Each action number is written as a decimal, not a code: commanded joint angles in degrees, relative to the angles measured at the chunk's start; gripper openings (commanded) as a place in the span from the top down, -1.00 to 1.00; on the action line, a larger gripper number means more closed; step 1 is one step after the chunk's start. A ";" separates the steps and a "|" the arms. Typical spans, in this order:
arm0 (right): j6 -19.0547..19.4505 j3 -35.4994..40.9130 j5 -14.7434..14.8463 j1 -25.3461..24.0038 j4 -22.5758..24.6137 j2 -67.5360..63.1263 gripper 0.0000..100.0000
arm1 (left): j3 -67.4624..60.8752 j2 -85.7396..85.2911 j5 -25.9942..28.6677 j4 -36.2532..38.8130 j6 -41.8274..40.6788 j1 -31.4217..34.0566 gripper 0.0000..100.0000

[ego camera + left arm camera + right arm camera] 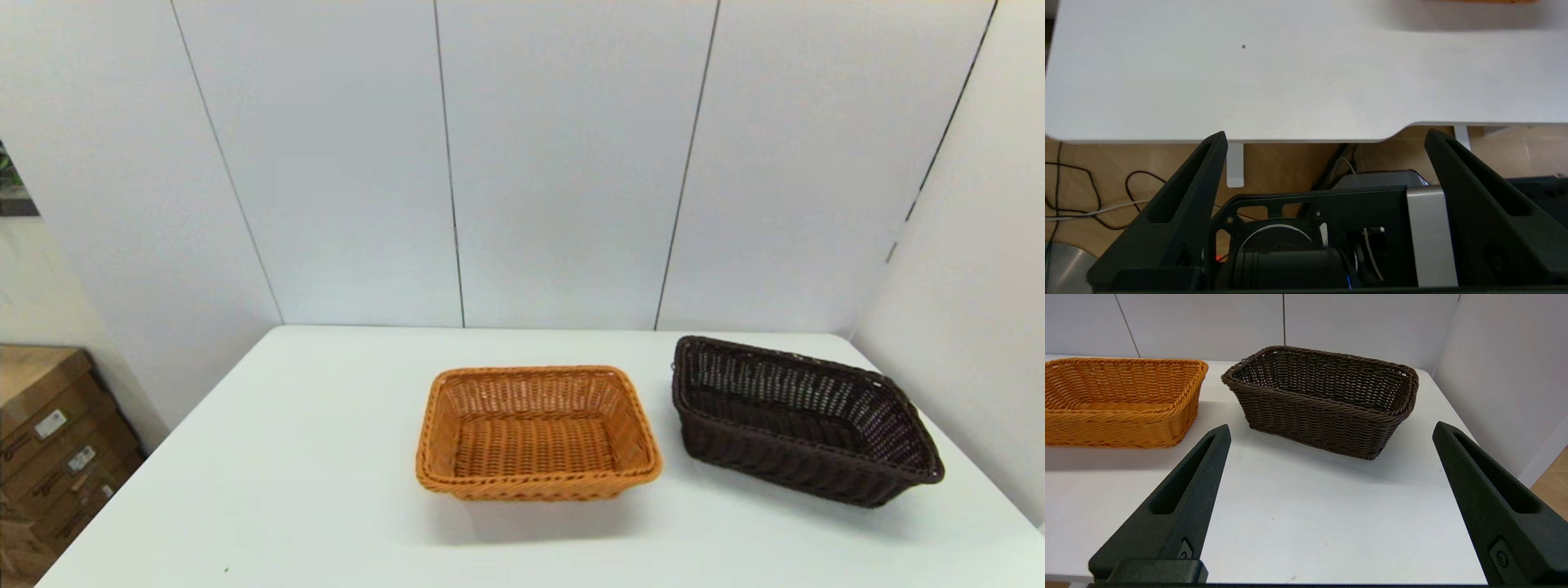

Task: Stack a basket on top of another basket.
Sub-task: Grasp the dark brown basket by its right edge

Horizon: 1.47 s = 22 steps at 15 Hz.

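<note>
Dark basket: counter, 3 o'clock of orange basket, apart, long axis skewed. Right gripper: jaws apart, basket dead ahead, nearer. Left gripper: apart, moving off-counter.

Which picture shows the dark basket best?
The right wrist view: the dark basket sits near and whole, between the open right claw, showing its weave and rim. The head view shows all of it too, farther off, beside the orange basket. The left wrist view shows none of it, only table, floor, robot base and a sliver of the orange basket.
</note>
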<state>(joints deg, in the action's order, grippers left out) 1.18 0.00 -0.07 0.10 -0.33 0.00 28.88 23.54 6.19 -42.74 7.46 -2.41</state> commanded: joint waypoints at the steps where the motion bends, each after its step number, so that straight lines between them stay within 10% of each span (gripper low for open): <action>1: 0.05 0.00 -0.01 -0.01 -0.02 0.00 -1.00 | -2.51 -7.81 3.21 -0.77 -2.54 6.72 -1.00; 22: 0.05 0.00 -0.01 -0.01 -0.02 0.00 -1.00 | -9.63 -12.38 5.41 9.78 -14.93 1.71 -1.00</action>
<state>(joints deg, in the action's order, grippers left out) 1.18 0.00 -0.05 0.10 -0.35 0.00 20.05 12.92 12.12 -33.93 -7.44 1.04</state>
